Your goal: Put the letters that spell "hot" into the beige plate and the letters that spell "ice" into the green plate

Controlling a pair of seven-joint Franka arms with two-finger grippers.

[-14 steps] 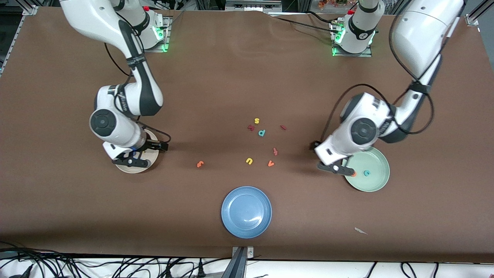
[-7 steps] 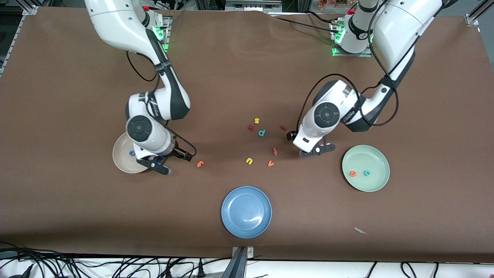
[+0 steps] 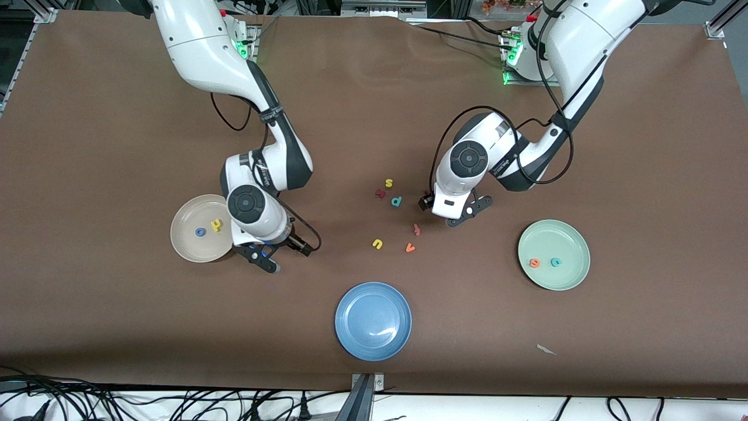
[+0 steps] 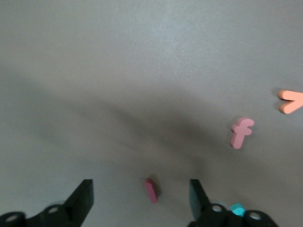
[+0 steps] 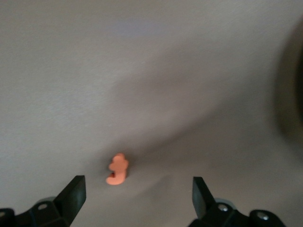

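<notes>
The beige plate (image 3: 186, 248) holds the blue o (image 3: 200, 232) and the yellow h (image 3: 217, 224). In the green plate (image 3: 564, 279) lie the orange e (image 3: 534, 263) and the teal c (image 3: 556, 262). My right gripper (image 3: 257, 259) hangs open beside the beige plate. Its wrist view shows the orange t (image 5: 117, 170) on the mat just ahead of the open right gripper (image 5: 138, 188). My left gripper (image 3: 467, 211) is open over the middle letters. The dark-red i (image 4: 151, 190) lies between the jaws of the left gripper (image 4: 141, 191). Both t and i are hidden in the front view.
Loose letters lie mid-table: yellow s (image 3: 388, 183), a dark-red blocky letter (image 3: 380, 193), teal p (image 3: 397, 202), a dark-red f (image 3: 416, 229), yellow u (image 3: 377, 244), orange v (image 3: 410, 248). A blue plate (image 3: 373, 321) sits nearest the front camera.
Both arms swung from their plates toward the table's middle. The right gripper came over the orange t, the left over the dark-red i. The h and e now show in the plates.
</notes>
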